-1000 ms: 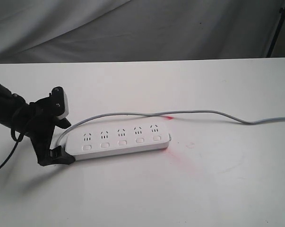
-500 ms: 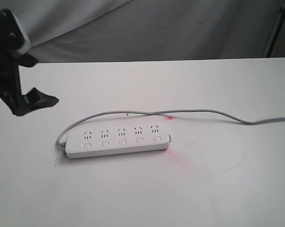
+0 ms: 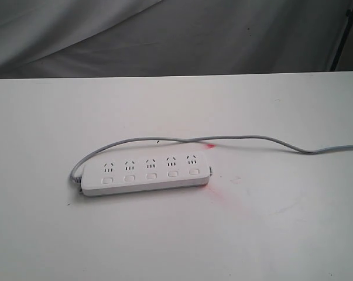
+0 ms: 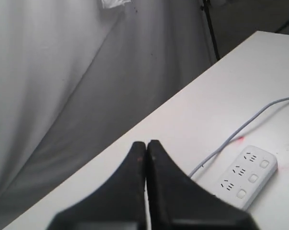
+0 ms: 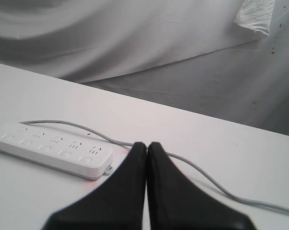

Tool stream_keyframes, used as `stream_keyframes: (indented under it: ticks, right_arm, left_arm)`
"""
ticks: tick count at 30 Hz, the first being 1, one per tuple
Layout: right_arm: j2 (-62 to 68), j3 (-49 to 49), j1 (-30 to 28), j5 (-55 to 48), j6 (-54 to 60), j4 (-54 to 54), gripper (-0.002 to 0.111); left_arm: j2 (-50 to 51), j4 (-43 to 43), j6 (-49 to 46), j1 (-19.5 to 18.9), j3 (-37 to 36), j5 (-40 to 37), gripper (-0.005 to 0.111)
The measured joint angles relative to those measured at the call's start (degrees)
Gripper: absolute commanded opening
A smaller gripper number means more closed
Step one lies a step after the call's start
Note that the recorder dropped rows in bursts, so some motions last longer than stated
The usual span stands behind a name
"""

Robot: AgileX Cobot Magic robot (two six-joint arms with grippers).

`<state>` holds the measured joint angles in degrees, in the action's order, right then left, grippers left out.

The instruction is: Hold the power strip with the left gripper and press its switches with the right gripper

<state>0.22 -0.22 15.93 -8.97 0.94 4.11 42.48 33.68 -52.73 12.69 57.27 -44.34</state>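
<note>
The white power strip [image 3: 146, 172] lies flat on the table, its five switches [image 3: 151, 176] in a row below the sockets, and no gripper touches it. Its thin grey cord [image 3: 252, 139] loops behind it and runs off to the right. Neither arm shows in the exterior view. In the left wrist view my left gripper [image 4: 146, 143] is shut and empty, lifted away from the strip [image 4: 245, 176]. In the right wrist view my right gripper [image 5: 147, 144] is also shut with nothing in it, and the strip [image 5: 51, 146] lies apart from it.
The white table [image 3: 270, 234] carries a faint red smear [image 3: 223, 190] by the strip's right end. Grey cloth [image 3: 182, 35] hangs behind the far edge, and a black stand leg [image 3: 340, 41] is at the back right.
My left gripper was at the strip's left end, then rose up to the left and has left the exterior view. The strip stays where it lay.
</note>
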Motion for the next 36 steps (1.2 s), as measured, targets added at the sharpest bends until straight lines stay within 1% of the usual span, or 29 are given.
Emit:
stream_keyframes:
  ticks: [2, 4, 9, 11, 14, 17, 20, 25, 27, 29, 33, 36]
  right_arm:
    - [0.00, 0.00, 0.00, 0.00, 0.00, 0.00, 0.000]
    - [0.00, 0.00, 0.00, 0.00, 0.00, 0.00, 0.000]
    - [0.00, 0.00, 0.00, 0.00, 0.00, 0.00, 0.000]
    - [0.00, 0.00, 0.00, 0.00, 0.00, 0.00, 0.000]
    - [0.00, 0.00, 0.00, 0.00, 0.00, 0.00, 0.000]
    - [0.00, 0.00, 0.00, 0.00, 0.00, 0.00, 0.000]
    - [0.00, 0.00, 0.00, 0.00, 0.00, 0.00, 0.000]
    - [0.00, 0.00, 0.00, 0.00, 0.00, 0.00, 0.000]
    - [0.00, 0.00, 0.00, 0.00, 0.00, 0.00, 0.000]
    - [0.00, 0.00, 0.00, 0.00, 0.00, 0.00, 0.000]
    - [0.00, 0.00, 0.00, 0.00, 0.00, 0.00, 0.000]
    - [0.00, 0.00, 0.00, 0.00, 0.00, 0.00, 0.000]
  left_arm:
    - [-2.98, -1.64, 1.25, 0.00, 0.00, -0.82, 0.001]
    - [-5.74, -4.70, 4.57, 0.00, 0.00, -1.20, 0.001]
    - [-11.05, -14.81, 20.70, 0.00, 0.10, -3.36, 0.000]
    - [-12.85, -18.89, 25.25, 0.00, 0.10, -3.57, 0.001]
    - [-16.07, -24.73, 32.13, 0.00, -1.46, -1.90, 0.000]
    - [-19.10, -28.59, 38.51, 0.00, -5.24, 1.64, 0.000]
    - [-22.14, -29.24, 42.81, -0.74, -12.47, 9.26, 0.000]
    - [-25.55, -29.42, 46.21, -4.71, -27.32, 26.58, 0.000]
    - [-26.49, -29.42, 48.24, -6.04, -32.43, 31.52, 0.000]
    - [-27.65, -29.15, 49.80, -6.83, -37.23, 34.22, 0.000]
    - [-32.10, -28.99, 50.81, -7.35, -47.50, 35.70, 0.000]
    - [-34.64, -28.78, 50.94, -7.49, -52.01, 35.85, 0.000]
